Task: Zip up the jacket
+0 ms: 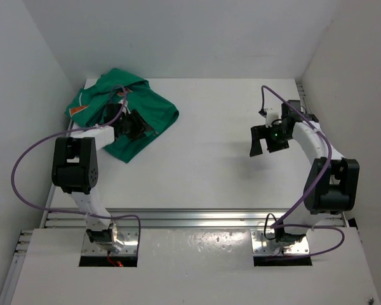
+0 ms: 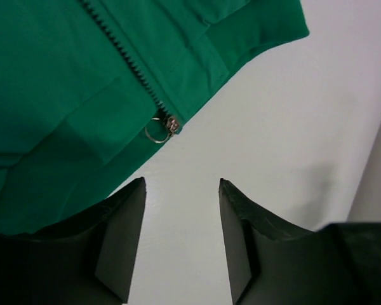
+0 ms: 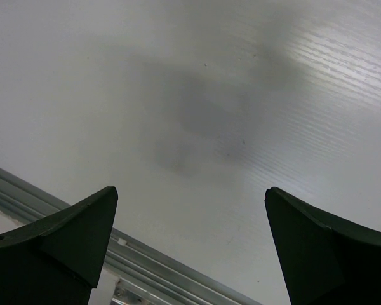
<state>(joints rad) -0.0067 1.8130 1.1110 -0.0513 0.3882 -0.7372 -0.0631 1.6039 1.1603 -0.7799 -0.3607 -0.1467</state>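
The green jacket (image 1: 124,105) lies crumpled at the back left of the table, an orange patch showing at its left side. In the left wrist view its zipper teeth run down to a metal slider with a ring pull (image 2: 164,129) at the hem of the jacket (image 2: 57,101). My left gripper (image 1: 134,127) hovers over the jacket's near edge; in its own view the left gripper (image 2: 181,184) is open, with only bare table between the fingers, just short of the slider. My right gripper (image 1: 267,141) hangs wide open over bare table at the right, and in the right wrist view the right gripper (image 3: 190,194) holds nothing.
White walls close in the table on the left, back and right. An aluminium rail (image 1: 197,219) runs along the near edge by the arm bases, also visible as the rail (image 3: 146,264) under the right gripper. Purple cables loop from both arms.
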